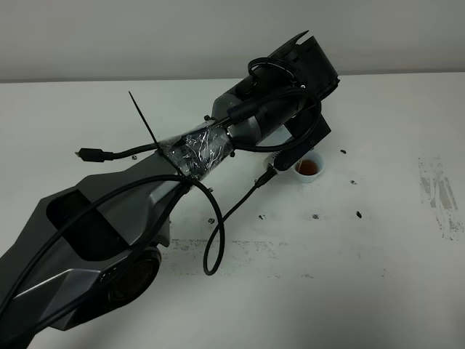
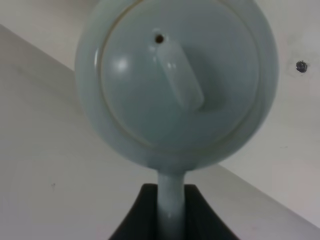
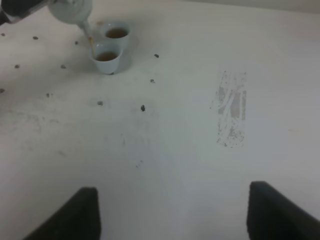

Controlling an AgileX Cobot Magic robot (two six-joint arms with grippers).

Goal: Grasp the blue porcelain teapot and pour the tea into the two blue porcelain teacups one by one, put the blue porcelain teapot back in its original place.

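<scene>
Across the white table [image 1: 392, 240], seen from the high camera, the left arm [image 1: 145, 211] runs from 7 o'clock toward 1 o'clock and fills most of the frame. Its wrist housing hides most of the teapot in this view. Only one teacup [image 1: 307, 169] shows clear of the arm, just beside the wrist at 4 o'clock from it, with reddish-brown tea inside.

The left wrist camera supplies what the high view lacks: the blue porcelain teapot [image 2: 175, 80] fills the frame, lid and knob facing the lens, and the left gripper [image 2: 171, 212] is clamped on its straight handle [image 2: 171, 200], dark fingers [image 2: 136, 217] on either side.

The right wrist camera alone shows the pour. The teapot [image 3: 67, 9] sits tilted at the 11 o'clock corner, its spout over the nearer teacup [image 3: 106, 57]. A thin stream of tea [image 3: 91, 44] runs down into that cup. The farther teacup [image 3: 116, 35] touches or stands just beside the nearer one, and both hold tea. Dark specks [image 3: 143, 107] lie scattered on the table around the cups, and a grey scuffed patch [image 3: 231, 112] lies toward 3 o'clock.

The right gripper [image 3: 172, 212] hangs over bare table with its fingers [image 3: 75, 215] spread wide, holding nothing, well apart from the cups.
</scene>
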